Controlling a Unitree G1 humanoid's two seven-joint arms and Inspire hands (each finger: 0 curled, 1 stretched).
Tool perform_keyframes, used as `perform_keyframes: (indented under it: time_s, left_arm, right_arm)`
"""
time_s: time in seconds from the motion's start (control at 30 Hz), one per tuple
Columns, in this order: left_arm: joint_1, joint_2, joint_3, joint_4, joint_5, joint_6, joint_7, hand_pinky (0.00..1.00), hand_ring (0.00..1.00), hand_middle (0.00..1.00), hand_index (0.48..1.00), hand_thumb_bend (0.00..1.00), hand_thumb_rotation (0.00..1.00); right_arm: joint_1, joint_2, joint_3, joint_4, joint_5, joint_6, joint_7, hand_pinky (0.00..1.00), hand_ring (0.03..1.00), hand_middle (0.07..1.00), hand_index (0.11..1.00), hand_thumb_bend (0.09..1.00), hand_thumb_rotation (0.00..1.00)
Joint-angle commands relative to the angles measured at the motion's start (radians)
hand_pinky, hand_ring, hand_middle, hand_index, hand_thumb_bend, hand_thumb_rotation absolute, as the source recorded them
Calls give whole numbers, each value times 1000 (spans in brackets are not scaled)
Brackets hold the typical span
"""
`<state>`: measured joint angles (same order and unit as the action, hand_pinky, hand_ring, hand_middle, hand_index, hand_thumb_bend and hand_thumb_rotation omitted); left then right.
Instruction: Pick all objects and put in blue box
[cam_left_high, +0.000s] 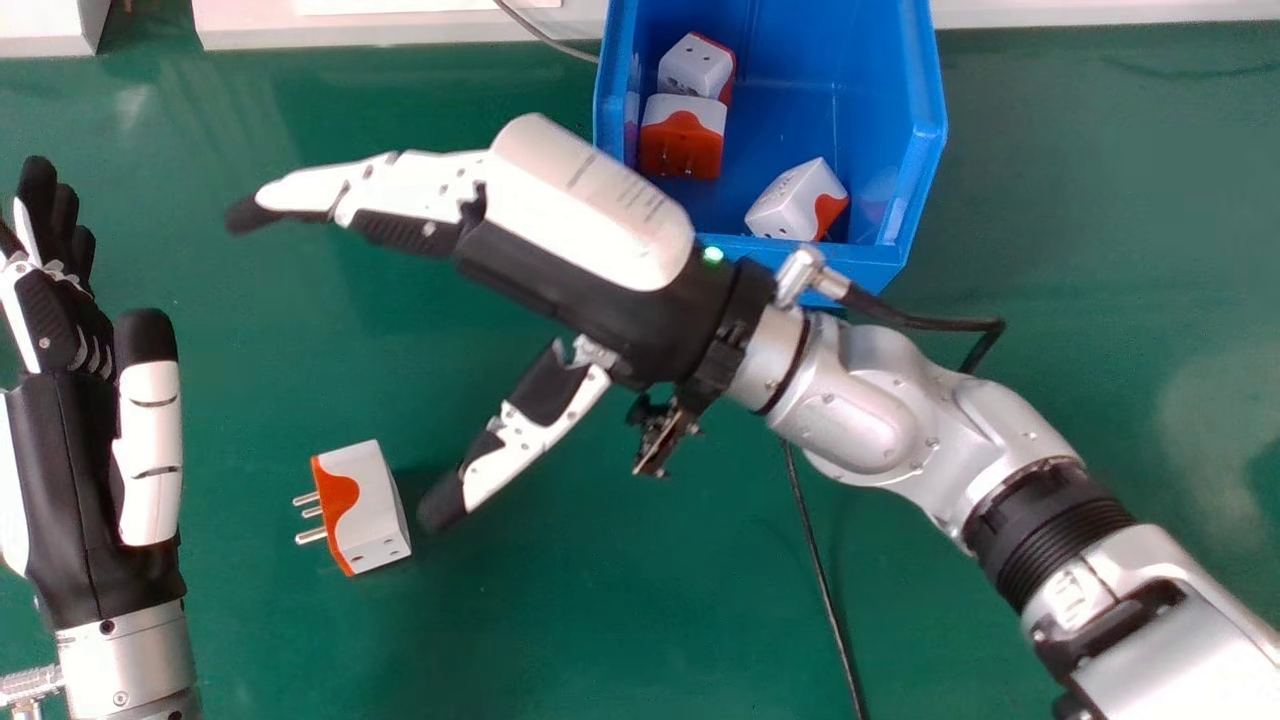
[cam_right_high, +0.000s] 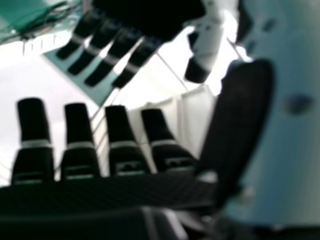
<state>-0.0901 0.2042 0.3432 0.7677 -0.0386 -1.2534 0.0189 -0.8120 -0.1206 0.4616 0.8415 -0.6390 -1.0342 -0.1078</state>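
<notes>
In the head view, a white-and-orange plug adapter (cam_left_high: 368, 505) lies on the green counter (cam_left_high: 600, 610) toward 8 o'clock, pins pointing to 9. The right hand (cam_left_high: 590, 215) is spread wide and holds nothing, its thumb tip near the adapter. The blue box (cam_left_high: 885, 70), toward 1 o'clock, holds three adapters (cam_left_high: 797, 200). The left hand (cam_left_high: 75, 480), at 9 o'clock, is open and empty.

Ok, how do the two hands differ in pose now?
The left hand points away from the robot; the right hand points toward the robot's left. The left hand's thumb runs roughly along its fingers; the right hand's is spread wide from them. Both are open and empty.
</notes>
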Motion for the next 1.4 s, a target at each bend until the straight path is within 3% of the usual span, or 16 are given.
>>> perform_keyframes:
  time_s: [0.0, 0.13, 0.4, 0.57, 0.73, 0.8, 0.93, 1.0, 1.07, 1.13, 1.37]
  left_arm:
    - [-10, -2, 6, -15, 3, -14, 13, 1000, 1000, 1000, 971, 527, 916]
    - [-16, -1, -1, -6, -7, -13, 13, 1000, 1000, 1000, 971, 509, 934]
    - [-11, -7, -11, -32, -40, -2, 7, 1000, 1000, 1000, 972, 473, 964]
    - [-15, -7, -15, -22, -57, -5, 1, 1000, 1000, 1000, 972, 465, 969]
    - [-6, -1, -13, -37, -89, -3, -9, 1000, 1000, 1000, 973, 452, 972]
    - [0, -5, -13, -51, -93, -1, -9, 1000, 1000, 1000, 975, 446, 974]
    - [29, -21, -8, -129, -67, 24, 7, 1000, 1000, 1000, 974, 524, 968]
    - [37, -25, -3, -153, -49, 36, 16, 1000, 1000, 1000, 972, 562, 970]
    - [38, -25, 3, -157, -32, 44, 21, 1000, 1000, 1000, 966, 630, 981]
    - [36, -24, 5, -151, -23, 47, 22, 1000, 1000, 1000, 960, 680, 988]
    - [36, -26, 0, -150, -18, 59, 18, 1000, 1000, 1000, 950, 757, 999]
  right_arm:
    - [-36, 12, 7, -15, -7, -2, -6, 652, 797, 835, 841, 994, 308]
    - [-39, 20, 30, -16, -34, 14, 4, 648, 796, 835, 840, 996, 310]
    - [-65, 16, 71, -7, -69, 26, 37, 663, 809, 846, 843, 1000, 338]
    - [-69, 18, 88, -8, -71, 43, 68, 681, 820, 853, 847, 1000, 349]
    - [-89, 17, 120, 4, -141, 77, 27, 705, 831, 861, 853, 1000, 354]
    - [-100, 20, 136, 18, -174, 97, 4, 715, 836, 865, 856, 1000, 361]
    - [-120, 33, 168, 48, -222, 132, -30, 724, 841, 873, 865, 1000, 372]
    - [-130, 39, 188, 65, -248, 149, -51, 725, 842, 876, 867, 1000, 376]
    - [-147, 50, 214, 91, -280, 173, -73, 721, 845, 881, 872, 1000, 382]
    - [-160, 58, 234, 113, -299, 188, -93, 723, 849, 885, 875, 1000, 386]
    - [-199, 83, 285, 152, -330, 228, -112, 736, 870, 900, 880, 1000, 393]
